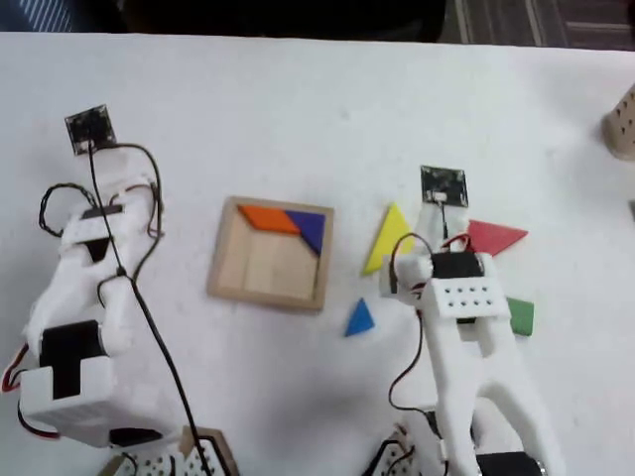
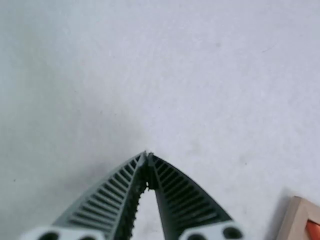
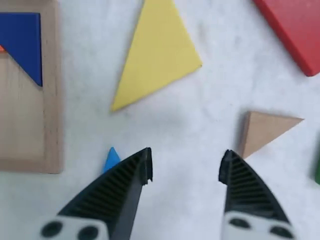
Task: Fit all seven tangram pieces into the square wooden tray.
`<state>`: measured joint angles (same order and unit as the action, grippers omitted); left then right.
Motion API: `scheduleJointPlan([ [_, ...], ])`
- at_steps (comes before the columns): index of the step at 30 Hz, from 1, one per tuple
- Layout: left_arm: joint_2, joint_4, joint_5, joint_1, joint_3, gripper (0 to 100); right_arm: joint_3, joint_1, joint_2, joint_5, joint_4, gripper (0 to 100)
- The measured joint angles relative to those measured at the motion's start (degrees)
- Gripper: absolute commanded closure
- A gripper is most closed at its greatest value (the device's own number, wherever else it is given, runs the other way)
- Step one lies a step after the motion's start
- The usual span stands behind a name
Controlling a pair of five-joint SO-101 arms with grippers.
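Across the middle of the surface [image 1: 298,119] sits the square wooden tray [image 1: 220,260], and I count only two pieces seated in it: the orange piece [image 1: 268,218] and the dark blue triangle [image 1: 310,228], side by side along its far edge. The rest of the tray floor is bare wood.

Five pieces lie loose on the right arm's side: the yellow triangle [image 1: 389,238], the small blue triangle [image 1: 359,318], the red triangle [image 1: 493,237], the green piece [image 1: 520,315] and the tan triangle [image 3: 265,131]. I judge the job under a third done.

My right pincer [image 3: 186,167] is spread wide and holds nothing. It hangs over bare surface between the small blue triangle and the tan one, which lies just beside one finger.

My left pincer [image 2: 147,156] is pressed together with nothing in it, over bare surface on the far side of the tray from the loose pieces.

Seen from above, the yellow triangle's long edge faces the tray and runs roughly from the near side of the surface to the far side, leaning a little. Its square corner points away from the tray. The tan triangle's sharpest tip also points away from the tray.
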<state>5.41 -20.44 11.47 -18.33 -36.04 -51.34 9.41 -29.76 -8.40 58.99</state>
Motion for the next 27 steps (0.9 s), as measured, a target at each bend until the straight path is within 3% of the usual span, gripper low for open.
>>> scheduleJointPlan([
  [6,0.0,0.0,0.0,0.0,0.0,98,1.67,4.92,9.14,-5.45,-2.73,77.2],
  [13,0.0,0.0,0.0,0.0,0.0,98,5.1,12.75,17.23,-6.24,-3.08,77.2],
  [27,0.0,0.0,0.0,0.0,0.0,98,7.47,13.63,25.23,-6.42,-3.08,77.2],
])
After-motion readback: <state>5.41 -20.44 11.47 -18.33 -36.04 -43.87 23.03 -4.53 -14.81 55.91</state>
